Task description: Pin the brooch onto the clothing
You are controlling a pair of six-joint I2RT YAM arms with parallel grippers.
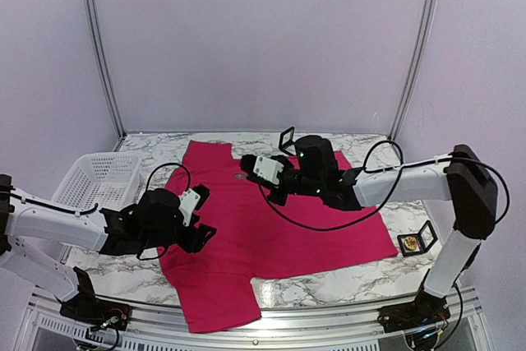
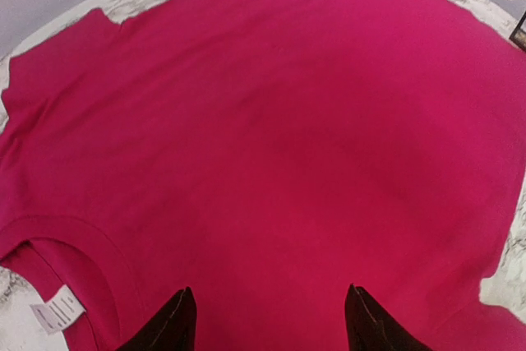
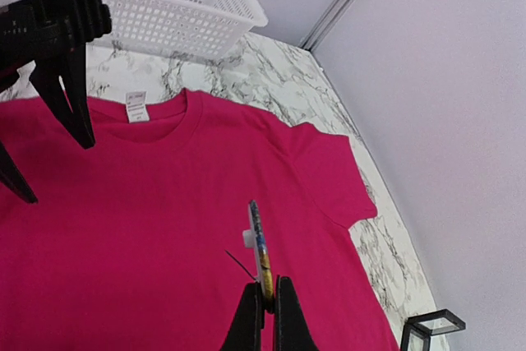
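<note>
Basket (image 1: 99, 178): white plastic mesh, on table (image 1: 345, 285) at 9–10 o'clock of shirt (top view, 12 = far wall); near neck end, apart from cloth.
Table: marble pattern, carries all items.
Far stand (image 1: 288, 139): small black frame, 12 o'clock, just beside shirt's far edge.
Near stand (image 1: 426, 237): black frame, 4 o'clock, off cloth near hem corner; round gold item (image 1: 408, 242) sits in it.
T-shirt (image 1: 271, 228): magenta, spread flat mid-table; neck to 9 o'clock, hem to 3, sleeves at 12 and 6. White neck label (image 2: 57, 310) shows inside collar.
In the way: right arm's black cable loops over shirt centre; left gripper sits at 9 o'clock of right gripper, above neck zone.
Left arm: base at 7 o'clock, forearm low, pointing to 3.
Left gripper (image 2: 267, 318): fingers spread wide, nothing between them, over cloth just beside collar.
Right arm: base at 5 o'clock, elbow raised at 3, forearm running toward 9–10 over shirt.
Right gripper (image 3: 269, 285): tips pressed together, pinching brooch.
Brooch (image 3: 260, 240): thin, edge-on, gold w/ blue, thin pin sticking out; over shirt's chest area. Contact w/ cloth: cannot tell.
</note>
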